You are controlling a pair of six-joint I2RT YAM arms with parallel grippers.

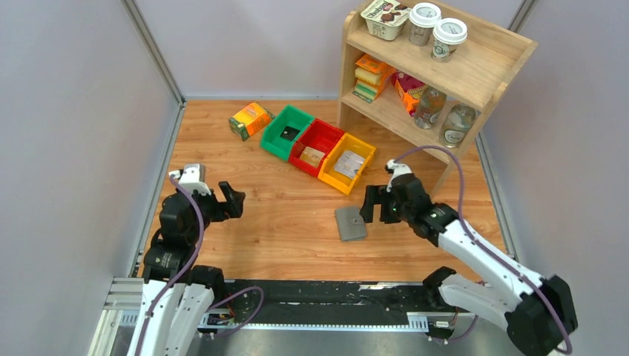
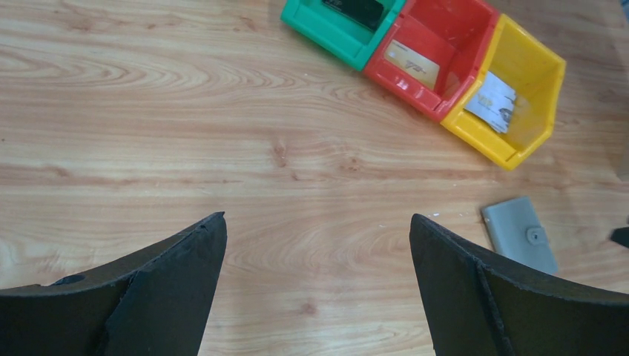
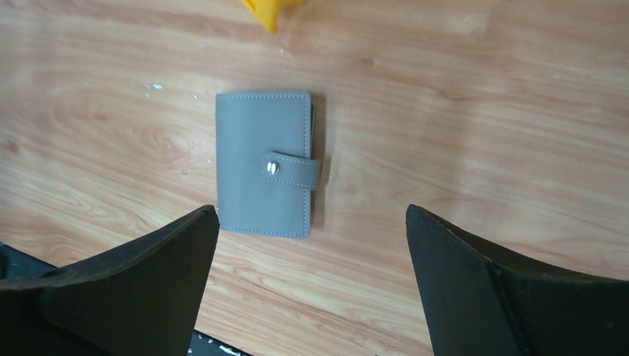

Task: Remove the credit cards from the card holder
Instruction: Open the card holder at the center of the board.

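Observation:
The card holder (image 1: 350,222) (image 3: 265,163) is a grey wallet lying flat on the wooden table, closed, with its snap tab fastened. No credit cards show at it. My right gripper (image 1: 374,205) (image 3: 310,209) hovers open just right of it and touches nothing. In the right wrist view the holder lies ahead of the left finger (image 3: 148,282). My left gripper (image 1: 236,200) (image 2: 315,216) is open and empty over bare wood at the left. From there the card holder (image 2: 519,236) appears far to the right.
Green bin (image 1: 276,141), red bin (image 1: 326,141) and yellow bin (image 1: 362,152) stand in a row behind the holder. A black flat card (image 2: 356,9) lies in the green one, a tan card (image 2: 415,63) in the red one. An orange-green carton (image 1: 250,120) and a wooden shelf (image 1: 475,74) stand at the back.

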